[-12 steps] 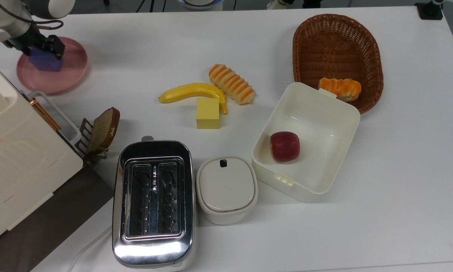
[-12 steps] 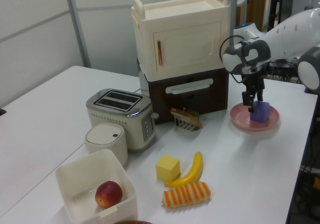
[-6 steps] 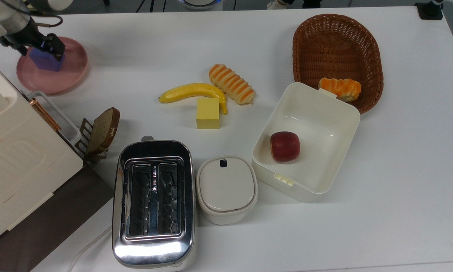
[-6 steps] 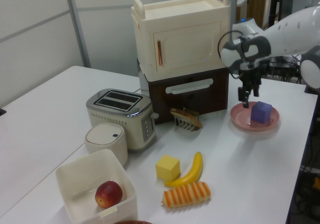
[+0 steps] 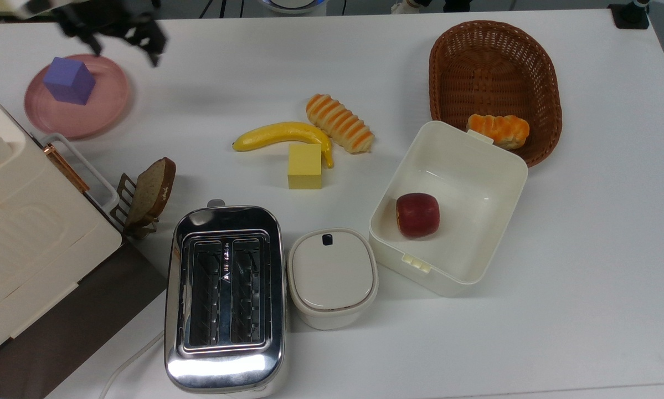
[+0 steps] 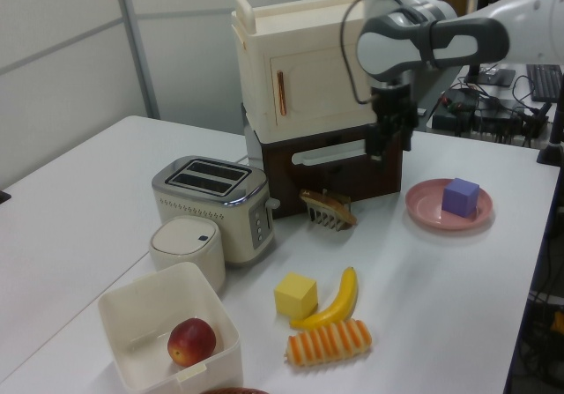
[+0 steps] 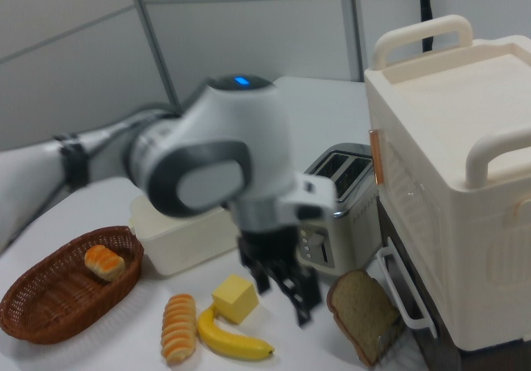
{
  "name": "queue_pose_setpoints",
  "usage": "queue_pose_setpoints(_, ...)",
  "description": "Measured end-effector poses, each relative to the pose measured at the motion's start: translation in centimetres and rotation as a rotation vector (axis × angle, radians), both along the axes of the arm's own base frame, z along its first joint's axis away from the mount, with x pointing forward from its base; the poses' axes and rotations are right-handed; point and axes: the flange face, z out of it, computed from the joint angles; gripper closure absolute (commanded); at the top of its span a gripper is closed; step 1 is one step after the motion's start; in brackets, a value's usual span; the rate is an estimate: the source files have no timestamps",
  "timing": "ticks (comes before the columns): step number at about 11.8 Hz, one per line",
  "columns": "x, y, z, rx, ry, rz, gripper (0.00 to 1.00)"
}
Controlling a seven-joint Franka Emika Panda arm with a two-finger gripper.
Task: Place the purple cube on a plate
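Note:
The purple cube (image 5: 68, 81) rests on the pink plate (image 5: 100, 105) at the top view's far left, with nothing holding it. It sits toward the plate's left part in the top view, free of the arm. My gripper (image 5: 124, 40) hangs above the table to the right of the plate, apart from the cube, fingers open and empty. In the left view the cube (image 6: 461, 197) stands on the plate (image 6: 424, 204) and the gripper (image 6: 388, 140) is to their left, in front of the cabinet. The right view shows the gripper (image 7: 285, 293) spread open high above the table.
A banana (image 5: 279, 134), yellow cube (image 5: 304, 166) and striped roll (image 5: 339, 122) lie mid-table. A wicker basket (image 5: 495, 61) holds a pastry; a white box (image 5: 492, 205) holds an apple. The toaster (image 5: 225, 296), lidded pot (image 5: 332, 277), bread rack (image 5: 146, 194) and cabinet (image 5: 16, 221) stand in the top view's lower left.
The gripper let go of the purple cube, rose, and swung away from the plate to the top view's right. The cube stays on the plate.

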Motion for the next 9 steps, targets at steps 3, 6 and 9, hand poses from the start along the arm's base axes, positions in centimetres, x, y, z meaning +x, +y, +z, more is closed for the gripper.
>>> queue_pose_setpoints(3, 1.6, 10.9, 2.7, -0.019, -0.034, 0.009, 0.00)
queue_pose_setpoints(6, 2.2, 15.0, 2.6, -0.021, -0.035, 0.043, 0.00)
queue_pose_setpoints(9, 2.3, 17.0, 2.6, -0.026, -0.039, -0.006, 0.00)
